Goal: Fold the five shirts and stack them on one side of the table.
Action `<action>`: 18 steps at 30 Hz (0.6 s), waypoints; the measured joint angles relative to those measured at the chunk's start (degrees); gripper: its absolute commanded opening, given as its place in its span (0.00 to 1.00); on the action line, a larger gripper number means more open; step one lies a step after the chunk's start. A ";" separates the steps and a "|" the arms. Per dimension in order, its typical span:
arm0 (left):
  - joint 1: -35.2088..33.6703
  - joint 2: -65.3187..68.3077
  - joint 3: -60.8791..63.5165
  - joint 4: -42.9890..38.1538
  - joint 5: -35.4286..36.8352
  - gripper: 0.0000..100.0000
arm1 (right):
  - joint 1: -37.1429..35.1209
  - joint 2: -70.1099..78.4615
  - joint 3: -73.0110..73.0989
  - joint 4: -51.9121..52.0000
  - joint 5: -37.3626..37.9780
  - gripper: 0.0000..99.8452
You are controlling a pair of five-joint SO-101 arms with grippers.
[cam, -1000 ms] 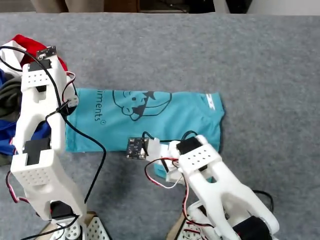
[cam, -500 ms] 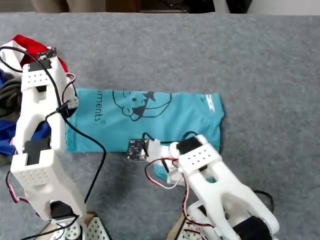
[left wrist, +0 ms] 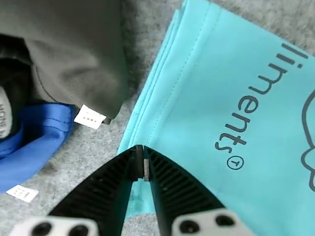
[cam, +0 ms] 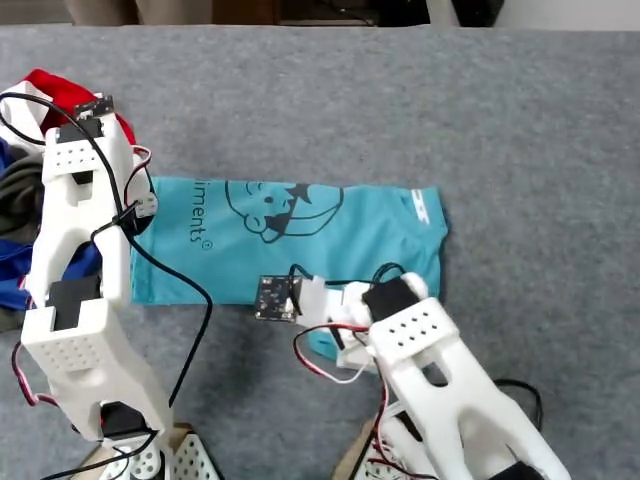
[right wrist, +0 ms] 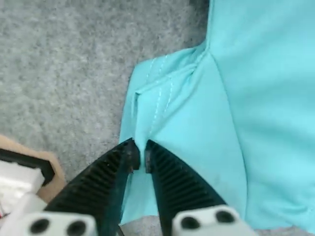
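A teal shirt (cam: 300,240) with a dark print lies folded into a long strip across the grey table. In the high view my left gripper (cam: 138,222) is at the strip's left end, under the arm. The left wrist view shows this gripper (left wrist: 140,166) shut on the hem of the teal shirt (left wrist: 221,98). My right gripper (cam: 330,335) is at the front edge, where a sleeve sticks out. In the right wrist view it (right wrist: 140,156) is pinched on a fold of the sleeve (right wrist: 172,108).
A pile of other shirts lies at the table's left edge: red (cam: 50,90), grey (cam: 15,190) and blue (cam: 10,280). The grey shirt (left wrist: 74,54) and blue shirt (left wrist: 34,142) lie close beside the teal hem. The table's right side is bare grey felt (cam: 540,150).
The right arm has shifted slightly right and toward the front edge, with the sleeve now in its gripper. The left arm has not moved.
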 measured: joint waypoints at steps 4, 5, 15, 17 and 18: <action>0.00 0.00 0.00 0.00 0.00 0.02 | -4.92 0.09 0.97 -1.76 -3.34 0.21; 0.00 0.00 0.00 0.00 0.00 0.02 | -6.24 0.09 0.97 -1.85 -4.04 0.22; 0.00 0.00 0.00 0.00 0.00 0.02 | -3.43 0.09 2.37 -1.76 -1.23 0.24; 0.00 0.00 0.00 0.00 0.00 0.02 | -1.93 0.09 3.52 -1.85 0.18 0.24; 0.00 0.00 0.00 0.00 0.00 0.02 | -1.49 0.09 4.13 -1.85 0.62 0.24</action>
